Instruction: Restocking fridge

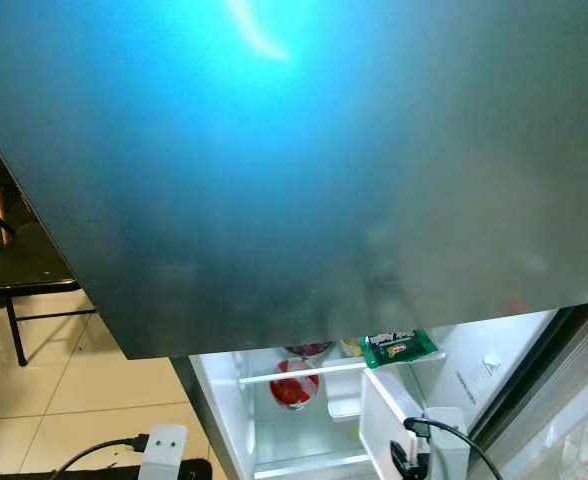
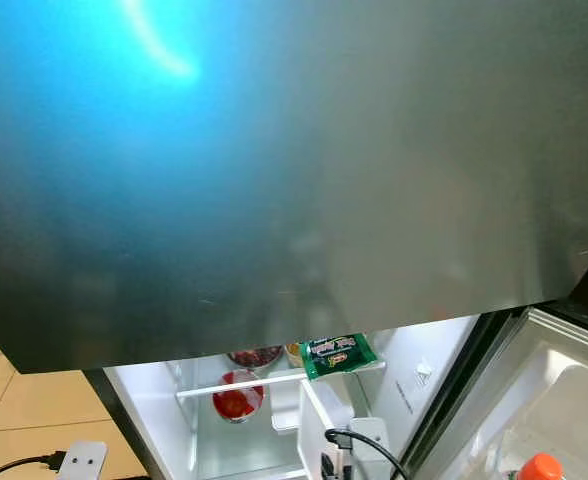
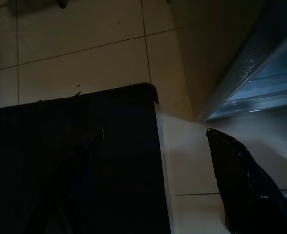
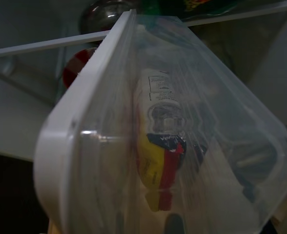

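Observation:
The fridge's lower compartment (image 1: 224,400) stands open below a glossy grey upper door (image 1: 294,150). On its glass shelf (image 1: 294,373) lie a green packet (image 1: 399,347) and a dark bowl (image 1: 309,350); a red-topped item (image 1: 294,385) sits under the shelf. My right gripper (image 1: 411,462) holds a clear container with a white lid (image 4: 158,136) upright in front of the shelf, and a yellow and red packet (image 4: 160,161) shows inside it. My left gripper (image 3: 155,131) hangs open over a dark floor mat (image 3: 85,161).
The lower fridge door (image 2: 564,400) swings open at the right, with an orange-capped bottle (image 2: 542,466) in its rack. A black chair (image 1: 14,260) stands on the tiled floor at the left. A white camera mount with a black cable (image 1: 162,445) sits on my left arm.

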`<state>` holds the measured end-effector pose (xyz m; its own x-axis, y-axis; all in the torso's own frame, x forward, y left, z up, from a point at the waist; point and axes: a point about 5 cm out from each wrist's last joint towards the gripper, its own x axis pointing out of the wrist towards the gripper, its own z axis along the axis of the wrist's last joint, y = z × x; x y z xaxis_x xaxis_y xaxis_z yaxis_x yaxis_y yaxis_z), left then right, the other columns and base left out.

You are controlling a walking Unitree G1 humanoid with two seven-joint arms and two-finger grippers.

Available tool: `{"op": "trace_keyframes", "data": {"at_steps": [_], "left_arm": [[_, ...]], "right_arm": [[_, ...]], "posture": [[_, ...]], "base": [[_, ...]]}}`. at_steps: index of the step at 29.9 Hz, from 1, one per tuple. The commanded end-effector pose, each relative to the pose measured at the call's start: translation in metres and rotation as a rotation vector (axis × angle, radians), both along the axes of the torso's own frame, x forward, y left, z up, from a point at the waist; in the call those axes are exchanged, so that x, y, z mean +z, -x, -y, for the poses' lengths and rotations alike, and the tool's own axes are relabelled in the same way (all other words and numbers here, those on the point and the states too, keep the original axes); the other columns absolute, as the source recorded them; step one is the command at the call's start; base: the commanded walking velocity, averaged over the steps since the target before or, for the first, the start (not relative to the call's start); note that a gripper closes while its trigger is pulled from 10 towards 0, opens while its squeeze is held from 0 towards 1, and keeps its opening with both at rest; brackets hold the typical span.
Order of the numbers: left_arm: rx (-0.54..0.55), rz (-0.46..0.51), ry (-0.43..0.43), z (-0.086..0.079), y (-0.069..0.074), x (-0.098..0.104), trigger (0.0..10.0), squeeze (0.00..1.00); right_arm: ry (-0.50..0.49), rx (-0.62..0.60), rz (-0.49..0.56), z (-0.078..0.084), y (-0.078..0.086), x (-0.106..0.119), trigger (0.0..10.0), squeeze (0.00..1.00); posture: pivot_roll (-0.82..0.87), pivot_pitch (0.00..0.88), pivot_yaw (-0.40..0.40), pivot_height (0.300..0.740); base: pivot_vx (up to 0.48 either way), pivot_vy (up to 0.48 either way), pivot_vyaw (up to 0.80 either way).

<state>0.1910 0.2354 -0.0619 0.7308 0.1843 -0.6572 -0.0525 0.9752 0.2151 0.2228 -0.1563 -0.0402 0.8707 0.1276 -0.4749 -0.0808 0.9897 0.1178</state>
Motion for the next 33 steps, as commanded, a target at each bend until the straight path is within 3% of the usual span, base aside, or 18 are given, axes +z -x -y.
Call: {"op": "trace_keyframes", "data": {"at_steps": [1,10,33], "left_arm": [[-0.006,-0.016,-0.002,0.0003,0.0030,-0.0018,10.0,0.00],[-0.007,-0.016,0.000,0.0003,0.0024,-0.0015,10.0,0.00],[-0.002,-0.024,-0.004,-0.0015,0.0048,-0.0025,10.0,0.00]], "right_arm": [[-0.011,-0.019,-0.005,0.0006,-0.0007,-0.0001,10.0,0.00],[-0.015,-0.029,-0.010,0.0013,-0.0007,-0.0009,10.0,0.00],[-0.019,-0.028,-0.011,0.0021,-0.0010,-0.0010,10.0,0.00]], "posture": [[-0.09,0.065,0.042,0.740],[-0.09,0.065,0.040,0.740],[-0.09,0.058,0.038,0.640]], "base": [[0.000,0.000,0.00],[0.000,0.000,0.00],[0.000,0.000,0.00]]}}
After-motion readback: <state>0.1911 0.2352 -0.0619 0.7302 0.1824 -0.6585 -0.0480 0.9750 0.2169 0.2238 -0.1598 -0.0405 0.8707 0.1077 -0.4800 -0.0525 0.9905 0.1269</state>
